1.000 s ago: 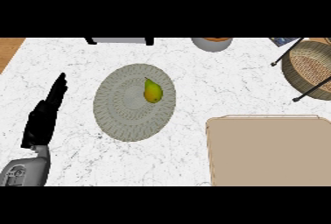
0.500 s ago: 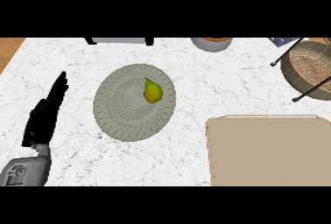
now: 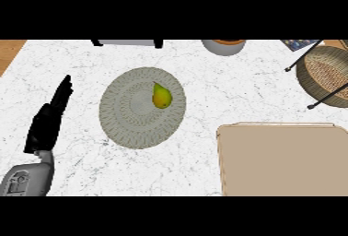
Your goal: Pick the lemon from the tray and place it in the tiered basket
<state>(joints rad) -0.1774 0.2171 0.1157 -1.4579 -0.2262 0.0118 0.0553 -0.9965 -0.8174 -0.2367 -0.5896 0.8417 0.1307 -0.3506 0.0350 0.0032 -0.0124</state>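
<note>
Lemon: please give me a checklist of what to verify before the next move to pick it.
1. Lemon lies on the tray, nothing covering it: ok.
2. Left hand is open, holds nothing, left of the tray: ok.
3. Hand is touching the lemon: not ok, it is apart from it.
4. Right hand: cannot tell, not in view.
5. Basket at the right edge is in view and has room: ok for the part that shows; the rest is cut off.
6. Board lies below the straight path from tray to basket: ok.
</note>
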